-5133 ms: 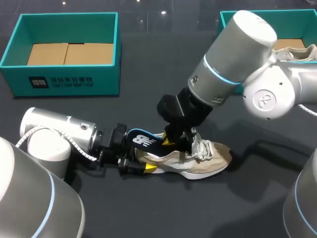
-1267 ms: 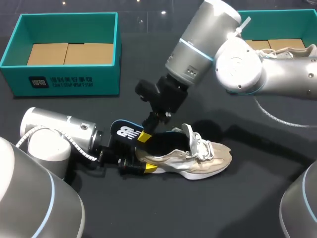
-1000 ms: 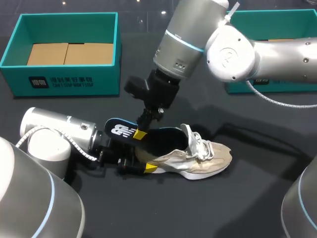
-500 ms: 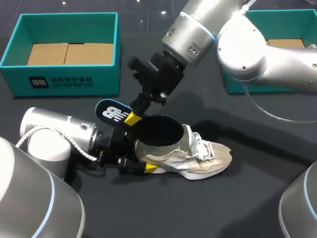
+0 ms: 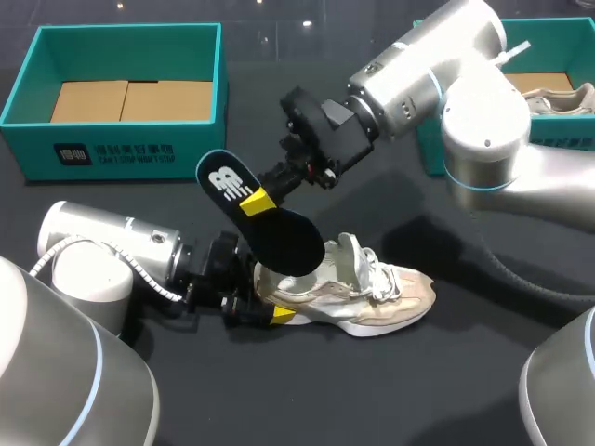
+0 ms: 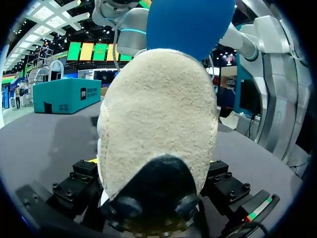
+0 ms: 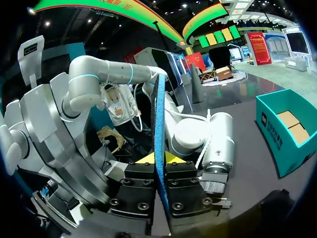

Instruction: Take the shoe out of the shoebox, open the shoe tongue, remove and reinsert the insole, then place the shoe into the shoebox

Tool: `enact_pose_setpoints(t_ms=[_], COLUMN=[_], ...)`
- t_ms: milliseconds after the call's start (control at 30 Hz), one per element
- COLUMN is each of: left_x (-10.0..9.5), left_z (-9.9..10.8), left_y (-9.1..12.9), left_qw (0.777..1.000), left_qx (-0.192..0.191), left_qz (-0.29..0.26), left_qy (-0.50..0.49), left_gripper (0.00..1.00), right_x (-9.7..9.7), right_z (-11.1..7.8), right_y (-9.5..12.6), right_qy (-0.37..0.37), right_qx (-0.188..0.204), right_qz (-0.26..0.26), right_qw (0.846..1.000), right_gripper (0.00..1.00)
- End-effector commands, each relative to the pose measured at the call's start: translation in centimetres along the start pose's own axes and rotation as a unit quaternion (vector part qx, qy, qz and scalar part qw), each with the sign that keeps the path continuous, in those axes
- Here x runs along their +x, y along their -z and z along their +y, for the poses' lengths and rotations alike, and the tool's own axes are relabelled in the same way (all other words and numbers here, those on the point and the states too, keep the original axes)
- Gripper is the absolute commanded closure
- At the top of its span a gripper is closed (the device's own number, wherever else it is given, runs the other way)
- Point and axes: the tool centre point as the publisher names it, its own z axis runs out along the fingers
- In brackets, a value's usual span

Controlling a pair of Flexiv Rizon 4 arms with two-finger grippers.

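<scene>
The right tool (image 5: 257,201) is closed on the dark insole (image 5: 279,237), pinching it by its edges near the heel end and holding it in the air, tilted, above the shoe's opening. The beige shoe (image 5: 381,293) stands on its sole on the table (image 5: 465,372), near the middle, toe towards the right edge. The left tool (image 5: 270,314) is clamped on the shoe's heel from both sides. The teal shoebox (image 5: 28,130) sits at the far left corner.
</scene>
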Motion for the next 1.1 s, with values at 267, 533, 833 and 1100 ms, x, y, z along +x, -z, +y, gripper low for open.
enact_pose_setpoints(t_ms=[267, 533, 833, 1100], left_x=[0.0, 0.0, 0.0, 0.0], left_z=[0.1, 0.1, 0.1, 0.1], left_y=[0.0, 0.0, 0.0, 0.0], left_qw=[1.000, 1.000, 1.000, 1.000], left_qx=[-0.001, -0.001, -0.001, -0.001], left_qz=[0.000, 0.000, 0.000, 0.000], left_qy=[0.000, 0.000, 0.000, 0.000], left_gripper=[1.00, 1.00, 1.00, 1.00], right_x=[6.4, 7.1, 10.6, 10.6], right_z=[2.2, 2.2, 3.0, 3.0], right_y=[4.0, 5.0, 7.9, 7.9], right_qy=[-0.026, -0.030, -0.066, -0.066], right_qx=[0.012, -0.009, -0.092, -0.092], right_qz=[-0.062, -0.084, -0.137, -0.137], right_qw=[0.998, 0.996, 0.984, 0.984], right_gripper=[1.00, 1.00, 1.00, 1.00])
